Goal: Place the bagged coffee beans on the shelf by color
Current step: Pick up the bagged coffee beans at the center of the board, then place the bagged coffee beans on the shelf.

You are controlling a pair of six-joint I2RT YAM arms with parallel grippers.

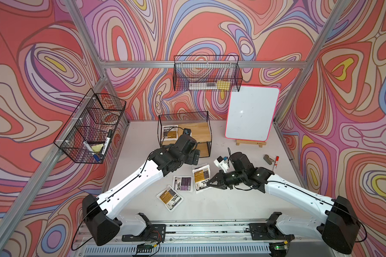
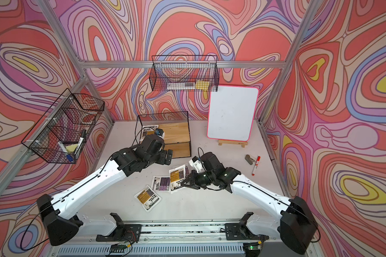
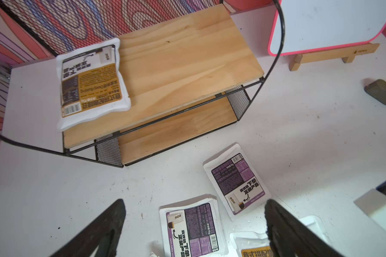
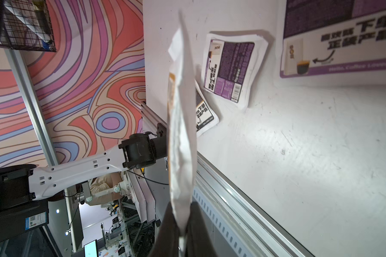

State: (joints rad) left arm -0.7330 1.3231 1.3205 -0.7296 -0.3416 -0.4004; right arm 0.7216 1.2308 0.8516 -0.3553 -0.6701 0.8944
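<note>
The shelf (image 1: 201, 130) (image 3: 183, 62) stands at the back, with one orange bagged coffee beans pouch (image 1: 169, 132) (image 3: 91, 82) flat on the left of its top board. My right gripper (image 1: 211, 183) (image 4: 182, 213) is shut on the edge of another orange pouch (image 1: 201, 178) (image 4: 181, 133), held off the table. On the table lie a purple pouch (image 1: 182, 183) (image 3: 192, 229), a second purple one (image 3: 236, 182) and an orange one (image 1: 170, 198). My left gripper (image 3: 194, 202) hangs open and empty above the purple pouches, in front of the shelf.
A pink-edged whiteboard (image 1: 252, 115) on a wooden easel stands right of the shelf. An eraser (image 1: 268, 159) and a red marker (image 1: 276, 161) lie at the right. Wire baskets hang on the back wall (image 1: 206, 75) and the left wall (image 1: 91, 126).
</note>
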